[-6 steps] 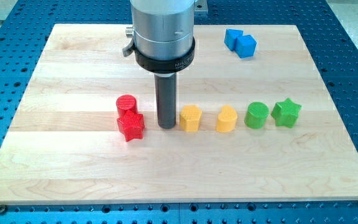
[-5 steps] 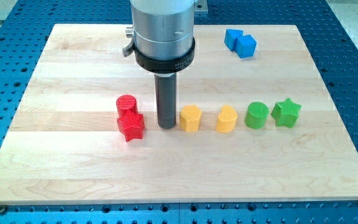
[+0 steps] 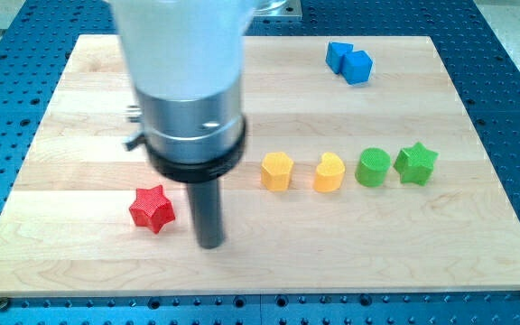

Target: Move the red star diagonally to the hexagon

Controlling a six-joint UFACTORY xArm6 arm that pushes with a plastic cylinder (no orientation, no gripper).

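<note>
In the one camera view, no fingers are seen, only my tip (image 3: 209, 242) just right of the red star (image 3: 152, 208), so the star could be pushed away from the yellow hexagon (image 3: 276, 171), which sits up and right of it.

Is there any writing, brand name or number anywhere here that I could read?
None readable. The black collar on the arm shows no legible lettering in this blurred frame. The red star, the other blocks, my tip and the wooden board are all unmarked.
</note>
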